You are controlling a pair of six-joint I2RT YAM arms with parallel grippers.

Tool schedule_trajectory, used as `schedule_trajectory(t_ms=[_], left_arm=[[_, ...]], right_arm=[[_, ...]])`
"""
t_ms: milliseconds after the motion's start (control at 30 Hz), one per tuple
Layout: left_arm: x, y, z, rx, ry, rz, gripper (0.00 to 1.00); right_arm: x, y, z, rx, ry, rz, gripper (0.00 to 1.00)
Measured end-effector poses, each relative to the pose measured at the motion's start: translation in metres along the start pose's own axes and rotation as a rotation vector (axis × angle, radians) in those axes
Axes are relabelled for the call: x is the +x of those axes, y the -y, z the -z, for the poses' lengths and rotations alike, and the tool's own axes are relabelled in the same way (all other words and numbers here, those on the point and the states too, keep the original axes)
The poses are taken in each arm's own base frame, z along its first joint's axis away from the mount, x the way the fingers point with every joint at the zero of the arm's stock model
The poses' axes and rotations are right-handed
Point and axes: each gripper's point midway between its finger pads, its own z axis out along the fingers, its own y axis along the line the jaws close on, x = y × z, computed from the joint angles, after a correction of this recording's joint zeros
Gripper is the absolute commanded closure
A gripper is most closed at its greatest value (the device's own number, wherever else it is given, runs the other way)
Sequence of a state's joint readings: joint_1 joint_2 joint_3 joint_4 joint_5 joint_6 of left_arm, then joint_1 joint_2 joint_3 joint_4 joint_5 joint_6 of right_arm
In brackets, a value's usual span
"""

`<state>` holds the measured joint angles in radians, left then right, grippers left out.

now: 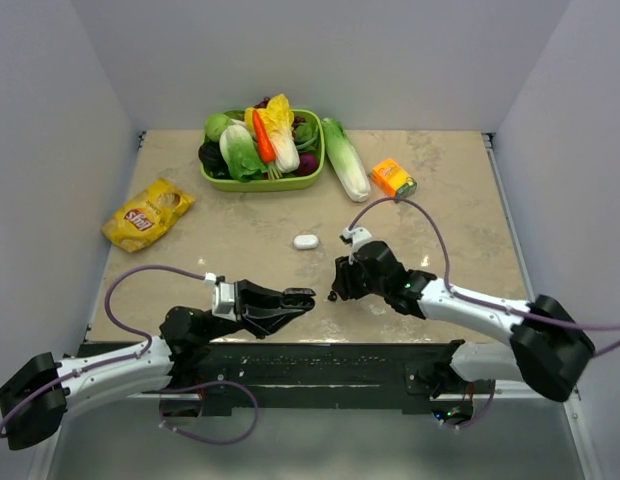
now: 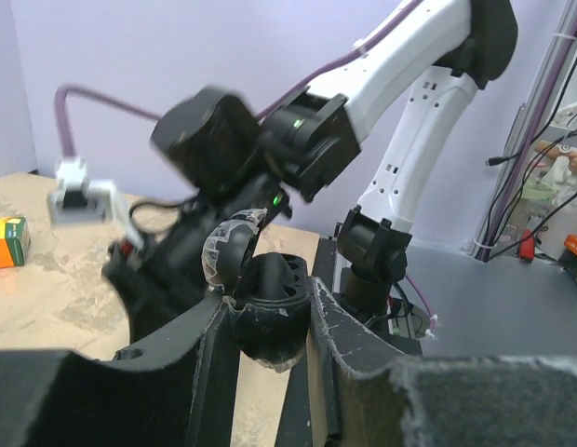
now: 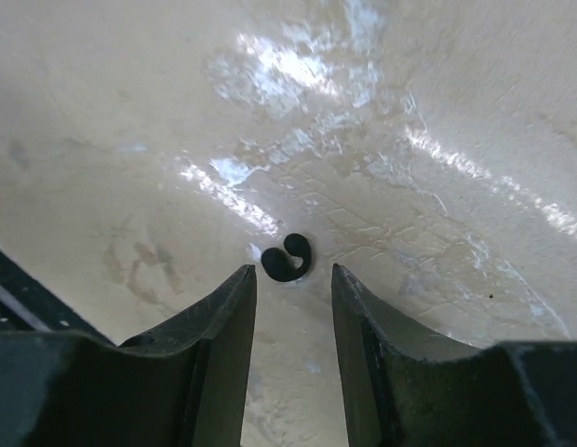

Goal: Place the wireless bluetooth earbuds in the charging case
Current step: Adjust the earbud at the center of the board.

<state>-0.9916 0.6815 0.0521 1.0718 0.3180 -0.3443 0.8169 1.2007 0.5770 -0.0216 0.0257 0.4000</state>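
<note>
Your left gripper (image 2: 270,321) is clamped shut on a small round black case (image 2: 281,279), which sits pinched between its two fingers and is held up off the table (image 1: 240,250), close to the middle of the near edge. In the left wrist view the right arm looms just behind the case, blurred, so you cannot tell whether it touches it.

Your right gripper (image 3: 290,284) points down at the table just to the right of the left one, also by the near edge. Its jaws stand partly apart and hold nothing. One glossy black earbud (image 3: 281,270) lies flat on the table right at the gripper's fingertips, in line with the gap between them and not touching either one. You can make out that earbud from the top camera.

A small white case (image 1: 306,241) lies closed at the middle of the table, well apart from both grippers. Along the far edge sit a green basket (image 1: 212,178) of vegetables, a cabbage (image 1: 346,160) just beside it and an orange box (image 1: 393,178). A yellow chip bag (image 1: 147,213) lies by the left edge.
</note>
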Motion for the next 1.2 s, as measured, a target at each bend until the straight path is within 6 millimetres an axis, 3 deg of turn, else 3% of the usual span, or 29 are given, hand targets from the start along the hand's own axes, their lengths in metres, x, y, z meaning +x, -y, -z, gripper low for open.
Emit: schedule_trajectory(t_ms=[133, 267, 367, 600, 833, 1033, 1200], left_arm=[[-0.005, 0.001, 0.001, 0.000, 0.017, -0.006, 1.00], [-0.010, 0.002, 0.001, 0.000, 0.032, -0.010, 1.00], [-0.010, 0.001, 0.001, -0.003, 0.031, -0.010, 1.00], [-0.007, 0.000, 0.001, -0.006, 0.021, -0.006, 1.00], [-0.005, 0.000, 0.001, -0.009, 0.013, -0.003, 1.00], [-0.001, -0.001, 0.001, -0.012, 0.002, 0.000, 1.00], [0.005, -0.004, 0.000, -0.018, -0.018, 0.008, 1.00]], right_arm=[[0.026, 0.010, -0.024, 0.034, -0.087, 0.003, 0.62], [0.023, 0.008, -0.033, 0.029, -0.071, 0.002, 0.72], [0.020, 0.007, -0.037, 0.026, -0.059, -0.001, 0.73], [0.019, 0.008, -0.040, 0.031, -0.045, -0.019, 0.73], [0.024, 0.015, -0.038, 0.066, -0.051, -0.035, 0.62], [0.019, 0.018, -0.029, 0.091, -0.035, -0.057, 0.62], [0.033, 0.022, -0.033, 0.111, -0.085, -0.063, 0.62]])
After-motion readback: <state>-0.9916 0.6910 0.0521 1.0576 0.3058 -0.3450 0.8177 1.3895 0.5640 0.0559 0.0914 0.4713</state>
